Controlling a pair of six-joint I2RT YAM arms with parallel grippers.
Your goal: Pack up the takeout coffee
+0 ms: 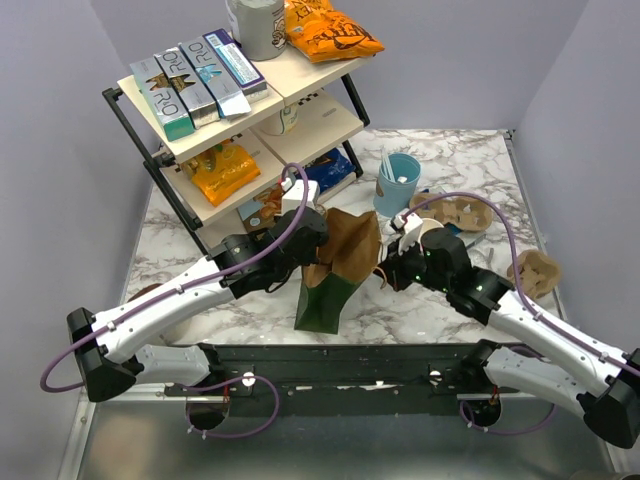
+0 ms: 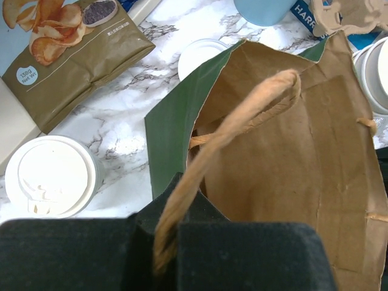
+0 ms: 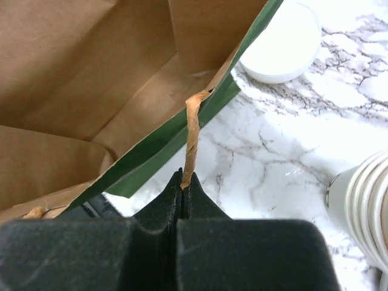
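"138g Net Wt" on chip bag (image 2: 79, 66)

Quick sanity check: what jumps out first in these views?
The green paper bag is held open at centre, brown inside showing. The left gripper and right gripper each have jaws shut on one of its twisted handles. The takeout coffee sits on the marble table beside it, not yet packed.

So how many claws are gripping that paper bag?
2. The left claw is shut on the bag's left handle. The right claw is shut on the right handle, on the opposite side.
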